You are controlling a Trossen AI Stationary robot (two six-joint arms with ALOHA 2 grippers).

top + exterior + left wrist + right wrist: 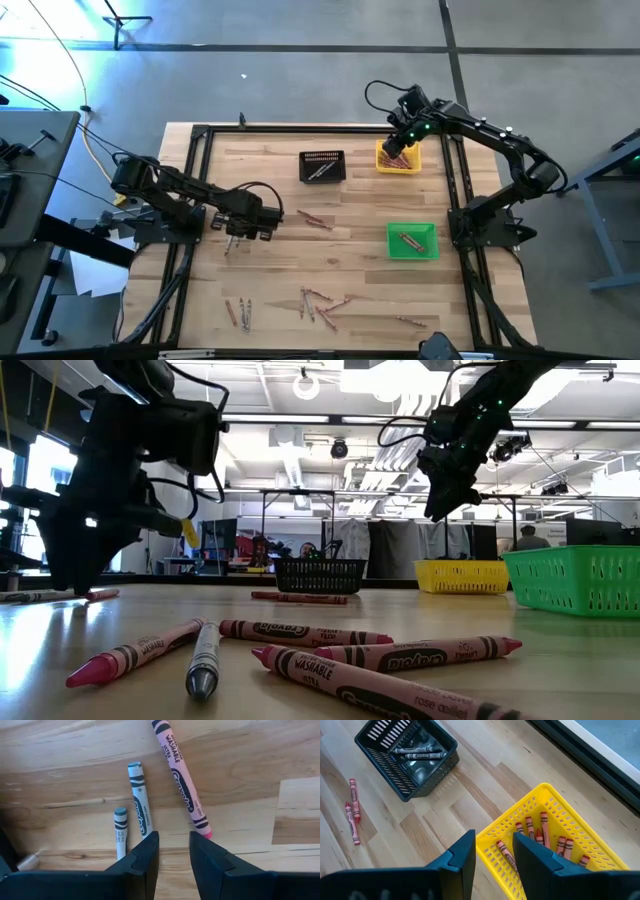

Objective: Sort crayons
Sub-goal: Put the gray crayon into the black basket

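Left gripper (171, 851) low over wooden table (350, 230), fingers narrowly parted, empty.
Two grey paper-wrapped crayons (136, 812) partly hidden behind its finger, pink crayon (181, 779) at one o'clock; right gripper (493, 851) parted, empty, above yellow plastic basket (560, 800).

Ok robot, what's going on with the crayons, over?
Left claw open, low over two grey crayons and a pink crayon. Right claw open, empty, above yellow bin. Nothing in the way.
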